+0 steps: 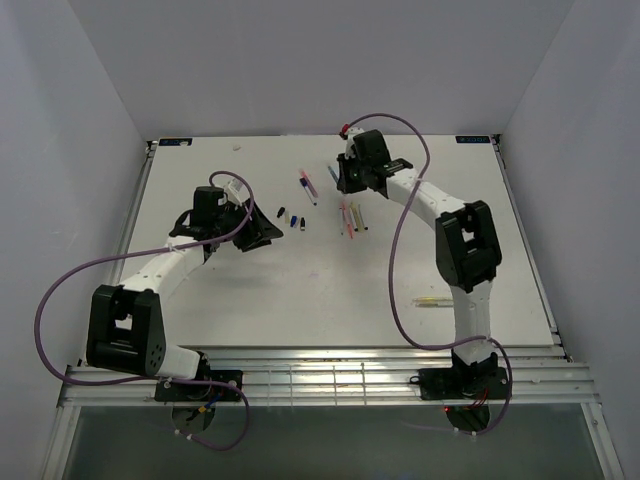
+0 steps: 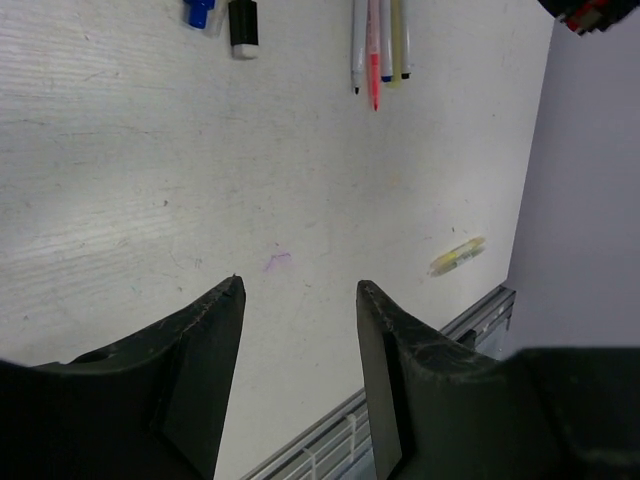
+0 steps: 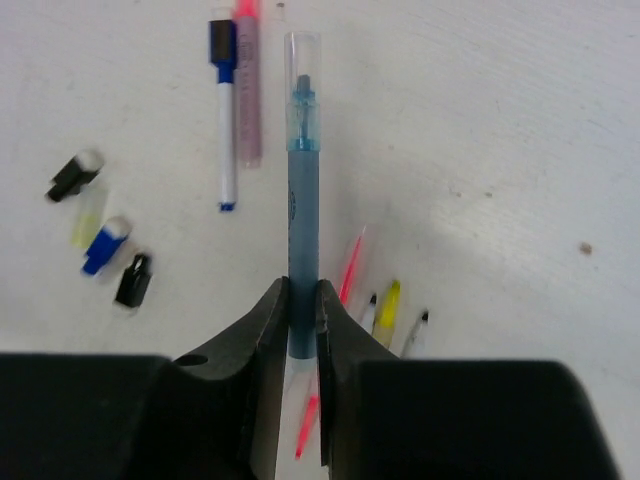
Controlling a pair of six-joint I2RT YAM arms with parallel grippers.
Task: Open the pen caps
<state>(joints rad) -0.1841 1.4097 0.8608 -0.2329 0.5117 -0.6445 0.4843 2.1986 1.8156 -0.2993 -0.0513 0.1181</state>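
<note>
Right tool (image 3: 301, 300): clenched on blue pen (image 3: 302, 200) over the bench (image 3: 500, 120); clear cap (image 3: 303, 50) on its far end
Left tool (image 2: 298, 292): released, empty
Next: I'd pinch that cap squarely; pull straight

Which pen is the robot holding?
The blue pen with the see-through cap. It alone is pinched by the right gripper; the white-and-blue pen, the pink pen and the rest lie loose on the table.
</note>
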